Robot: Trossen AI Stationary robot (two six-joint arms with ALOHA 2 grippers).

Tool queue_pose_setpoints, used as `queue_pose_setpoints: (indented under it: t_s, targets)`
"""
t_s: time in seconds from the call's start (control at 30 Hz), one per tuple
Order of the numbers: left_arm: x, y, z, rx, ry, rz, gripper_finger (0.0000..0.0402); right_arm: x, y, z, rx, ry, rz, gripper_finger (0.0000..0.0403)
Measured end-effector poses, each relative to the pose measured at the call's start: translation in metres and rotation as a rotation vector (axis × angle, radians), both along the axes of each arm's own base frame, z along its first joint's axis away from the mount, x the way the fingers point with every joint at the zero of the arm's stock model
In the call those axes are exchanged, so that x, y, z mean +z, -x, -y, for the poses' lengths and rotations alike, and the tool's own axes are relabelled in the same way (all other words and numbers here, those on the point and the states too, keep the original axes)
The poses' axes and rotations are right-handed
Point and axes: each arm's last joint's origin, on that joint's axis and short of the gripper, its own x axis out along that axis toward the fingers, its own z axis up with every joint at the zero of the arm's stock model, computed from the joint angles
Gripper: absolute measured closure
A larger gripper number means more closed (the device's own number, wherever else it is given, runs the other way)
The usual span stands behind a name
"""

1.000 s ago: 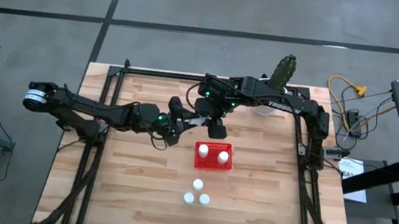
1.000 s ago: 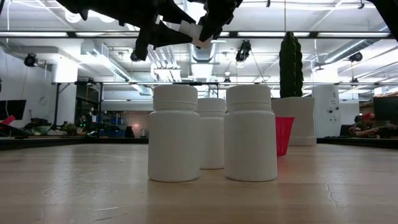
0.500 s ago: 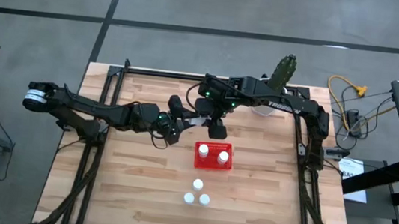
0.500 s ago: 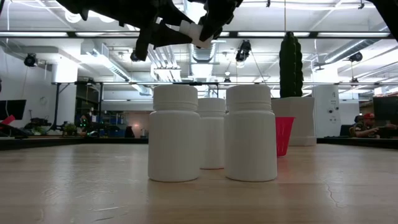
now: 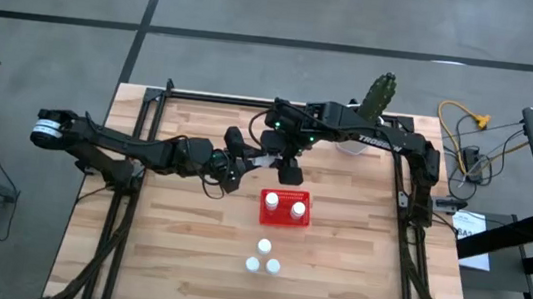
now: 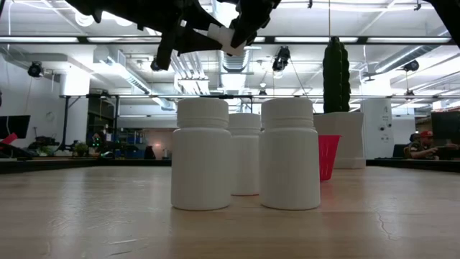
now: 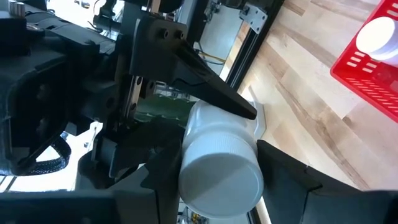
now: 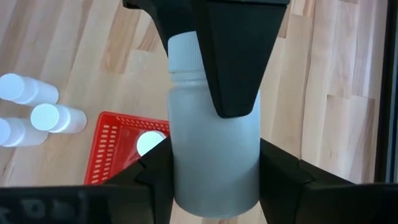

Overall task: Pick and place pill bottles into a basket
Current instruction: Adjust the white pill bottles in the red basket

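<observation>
Left gripper [image 7: 214, 171] closing, seemingly onto bottle [image 7: 219, 163].

Pill bottles counted: six — two in basket [image 5: 285, 209], three grouped on counter [image 5: 163, 259], one held aloft [image 8: 214, 155]. One basket, one cactus [image 5: 377, 94].

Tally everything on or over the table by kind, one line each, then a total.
Pill bottles on the table: 3
Pill bottles in the red basket: 2
Pill bottle held between the two grippers: 1
Red basket: 1
Cactus in white pot: 1
Total: 8
</observation>
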Motion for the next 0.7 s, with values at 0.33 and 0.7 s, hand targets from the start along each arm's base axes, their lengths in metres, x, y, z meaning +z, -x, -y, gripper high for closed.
queue_pose_setpoints:
  t_s: [0.33, 0.7]
  targets:
    - [-0.0012, -0.0002, -0.0001, 0.01, -0.002, -0.014, 0.0245, 0.0019, -0.0009, 0.0, -0.001, 0.003, 0.02, 0.0196]
    - [-0.0038, 0.0008, -0.0012, 0.046, -0.007, -0.039, 0.0245, 0.0086, 0.0066, 0.0046, -0.005, 0.012, 0.021, 0.0192]
